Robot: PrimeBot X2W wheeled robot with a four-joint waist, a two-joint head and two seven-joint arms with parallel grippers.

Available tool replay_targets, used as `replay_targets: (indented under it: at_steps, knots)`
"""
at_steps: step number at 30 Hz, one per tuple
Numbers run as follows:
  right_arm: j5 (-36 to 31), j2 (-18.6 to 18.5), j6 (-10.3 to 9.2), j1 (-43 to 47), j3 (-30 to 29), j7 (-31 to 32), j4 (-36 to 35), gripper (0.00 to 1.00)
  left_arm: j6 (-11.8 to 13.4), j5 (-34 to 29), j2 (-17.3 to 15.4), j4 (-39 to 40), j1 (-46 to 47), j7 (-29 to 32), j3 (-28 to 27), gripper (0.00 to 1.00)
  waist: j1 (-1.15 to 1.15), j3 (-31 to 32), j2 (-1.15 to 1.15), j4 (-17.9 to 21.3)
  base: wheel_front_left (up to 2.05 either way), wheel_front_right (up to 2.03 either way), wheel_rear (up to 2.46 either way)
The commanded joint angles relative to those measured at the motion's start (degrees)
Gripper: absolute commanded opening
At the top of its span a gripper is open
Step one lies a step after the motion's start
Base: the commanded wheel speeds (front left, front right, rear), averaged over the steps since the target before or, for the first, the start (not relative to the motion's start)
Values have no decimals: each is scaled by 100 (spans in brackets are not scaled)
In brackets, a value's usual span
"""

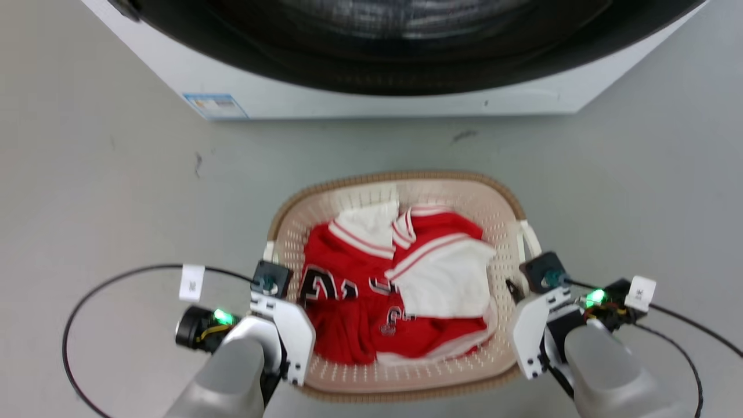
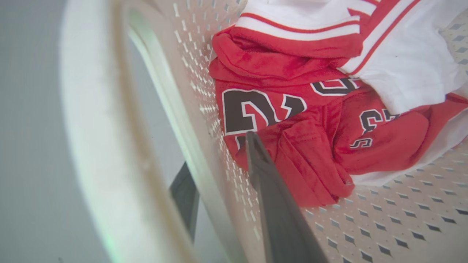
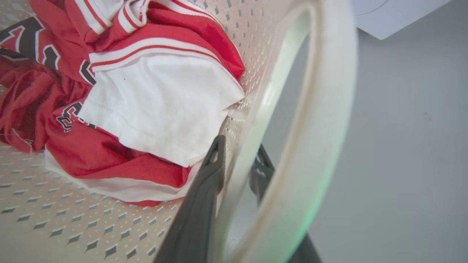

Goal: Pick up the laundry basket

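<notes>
One laundry basket (image 1: 400, 176), one washing machine (image 1: 348, 100), two claws: left claw (image 2: 219, 153) and right claw (image 3: 240, 146).

Both forearms (image 1: 232, 371) forward, left end effector (image 2: 219, 160), right end effector (image 3: 240, 148) angled down, fingers (image 3: 204, 182) slightly apart

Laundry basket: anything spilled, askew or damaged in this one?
Nothing stands out. The laundry basket lies square to the washing machine, its rim unbroken where it shows, and the red and white clothes lie wholly inside it. The left gripper and right gripper each straddle a side wall, one finger inside, one outside.
</notes>
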State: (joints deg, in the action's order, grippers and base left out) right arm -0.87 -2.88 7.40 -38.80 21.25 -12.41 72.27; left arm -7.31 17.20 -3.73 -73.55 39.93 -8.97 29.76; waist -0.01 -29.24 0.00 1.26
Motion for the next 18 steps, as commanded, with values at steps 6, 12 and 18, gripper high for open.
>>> replay_targets:
  at_steps: [6, 12, 18]
  knots:
    - [343, 11, 16, 339, 490, 119, -22, 0, -27, 324, 3, 22, -494, 187, 382, 0, 1, 877, 0, -46, 0, 0, 0]
    - [668, 15, 16, 681, 863, 273, -6, 0, -31, 723, -14, 94, -915, 387, 693, 0, 1, 1464, 0, -95, 0, 0, 0]
    - [932, 17, 16, 1013, 1200, 385, 2, 0, -32, 1091, -49, 185, -1318, 544, 990, 0, 1, 1970, 0, -104, 0, 0, 0]
